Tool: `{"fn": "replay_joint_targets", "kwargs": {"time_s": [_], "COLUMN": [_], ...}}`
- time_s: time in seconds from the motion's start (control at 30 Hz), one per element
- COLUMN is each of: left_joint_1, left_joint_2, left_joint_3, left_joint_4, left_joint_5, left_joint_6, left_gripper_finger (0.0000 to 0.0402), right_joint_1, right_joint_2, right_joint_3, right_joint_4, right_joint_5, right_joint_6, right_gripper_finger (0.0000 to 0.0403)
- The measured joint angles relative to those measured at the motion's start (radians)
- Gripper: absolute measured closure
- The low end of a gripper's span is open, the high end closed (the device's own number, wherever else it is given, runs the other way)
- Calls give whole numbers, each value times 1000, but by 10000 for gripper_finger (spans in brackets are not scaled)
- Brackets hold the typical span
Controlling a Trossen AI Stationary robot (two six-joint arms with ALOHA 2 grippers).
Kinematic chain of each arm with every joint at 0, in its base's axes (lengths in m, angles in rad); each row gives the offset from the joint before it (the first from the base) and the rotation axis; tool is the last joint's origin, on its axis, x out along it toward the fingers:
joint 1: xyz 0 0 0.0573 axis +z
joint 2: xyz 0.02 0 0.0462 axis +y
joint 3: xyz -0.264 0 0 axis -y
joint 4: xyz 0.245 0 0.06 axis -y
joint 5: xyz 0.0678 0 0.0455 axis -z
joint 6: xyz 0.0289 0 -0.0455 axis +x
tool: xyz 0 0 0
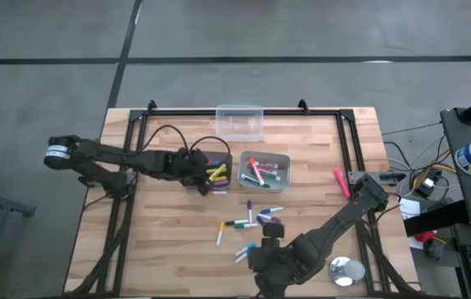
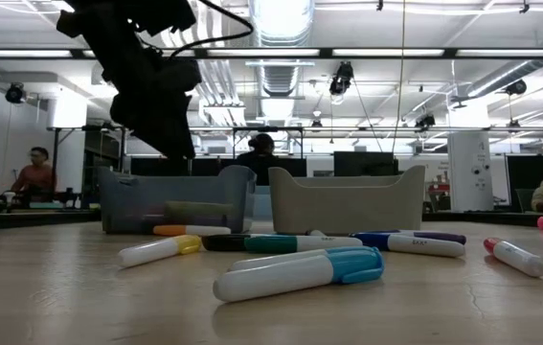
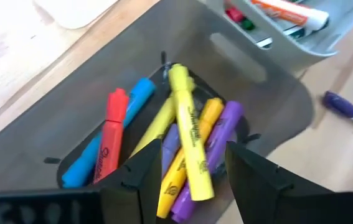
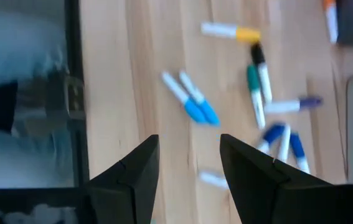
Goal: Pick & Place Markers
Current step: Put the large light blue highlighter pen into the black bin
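Note:
My left gripper (image 1: 205, 174) hangs open over the dark bin (image 1: 215, 158), which holds several highlighters. In the left wrist view its fingers (image 3: 140, 180) stand on either side of a yellow highlighter (image 3: 188, 140) that lies on the pile; I see no touch. The low view shows this arm above the dark bin (image 2: 170, 196). My right gripper (image 1: 262, 256) is open and empty near the table's near edge, its fingers (image 4: 132, 177) short of the loose markers (image 1: 250, 223). The loose markers lie flat on the wood, two blue-capped ones (image 4: 195, 106) closest.
A light grey bin (image 1: 266, 158) with markers stands right of the dark bin. A clear box (image 1: 239, 121) sits at the far edge. A pink marker (image 1: 340, 181) lies at the right, and a round silver object at the near right. People sit beyond the table.

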Motion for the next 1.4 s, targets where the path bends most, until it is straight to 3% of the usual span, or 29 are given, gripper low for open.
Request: {"fn": "replay_joint_targets", "kwargs": {"time_s": [0.33,0.53,0.97,1.4], "left_joint_1": [-117,-242,-554,-642], "left_joint_2": [-4,-19,-21,-21], "left_joint_3": [2,3,3,3], "left_joint_4": [176,329,612,636], "left_joint_5": [5,8,8,4], "left_joint_6": [19,24,101,109], "left_gripper_finger": [234,234,234,234], "right_joint_1": [6,29,121,179], "right_joint_2": [0,0,0,0], "right_joint_3": [-4,-7,-35,-153], "right_joint_4": [-277,-276,-281,-213], "right_joint_5": [-107,-200,-222,-220], "right_joint_6": [240,296,451,538], "right_gripper_finger": [246,250,255,239]}}
